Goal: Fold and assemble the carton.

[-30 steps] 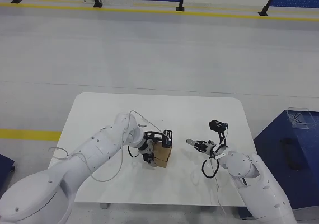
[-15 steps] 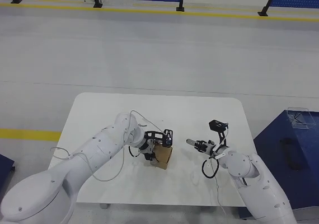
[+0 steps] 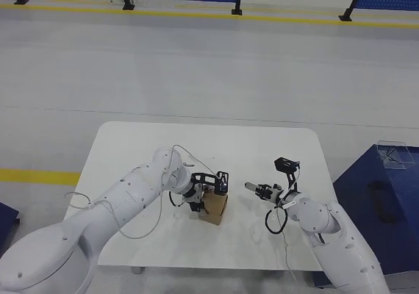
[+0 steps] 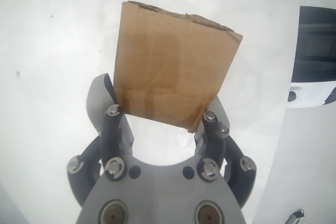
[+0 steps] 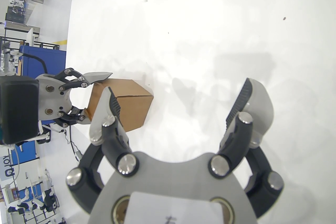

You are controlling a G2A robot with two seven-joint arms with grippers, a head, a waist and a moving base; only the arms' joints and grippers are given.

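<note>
- The small brown cardboard carton [image 3: 215, 207] sits on the white rectangular table [image 3: 268, 151], toward its near edge, about mid-width.
- The left gripper [image 4: 162, 100] is clamped on the carton, one finger against each opposite side wall.
- The right gripper [image 5: 178, 89] hovers near the carton without touching it, fingers spread apart, holding nothing.

White table [image 3: 136, 147], grey floor [image 3: 209, 66]
</note>
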